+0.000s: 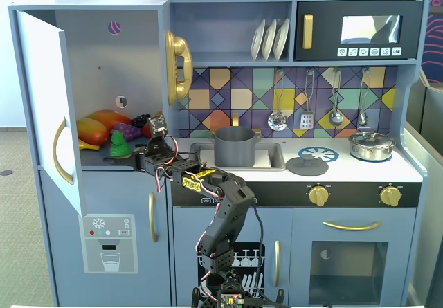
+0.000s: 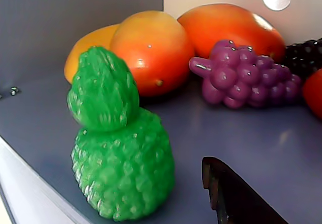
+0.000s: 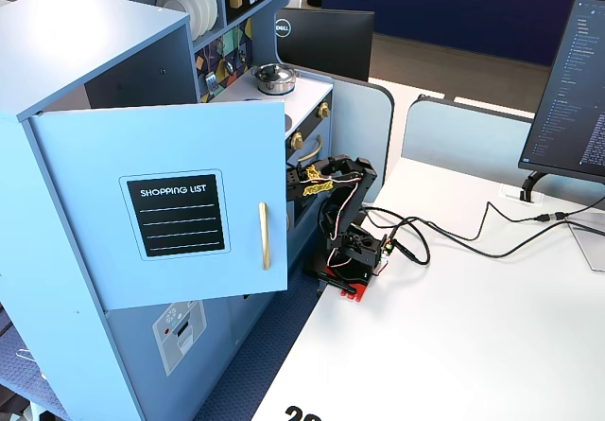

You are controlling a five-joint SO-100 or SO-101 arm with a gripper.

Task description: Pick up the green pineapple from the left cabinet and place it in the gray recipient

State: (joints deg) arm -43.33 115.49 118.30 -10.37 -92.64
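The green pineapple stands upright on the shelf of the left cabinet, near its front edge. It fills the left of the wrist view. My gripper reaches into the cabinet right beside the pineapple and looks open and empty. Only one dark finger shows in the wrist view, just right of the fruit and not touching it; the other is out of frame. The gray recipient stands in the sink to the right of the cabinet. The cabinet door is swung open.
Behind the pineapple lie orange-red mangoes, a purple grape bunch and dark berries. A gray lid and a shiny silver pot sit on the counter. The open door hides the shelf in a fixed view.
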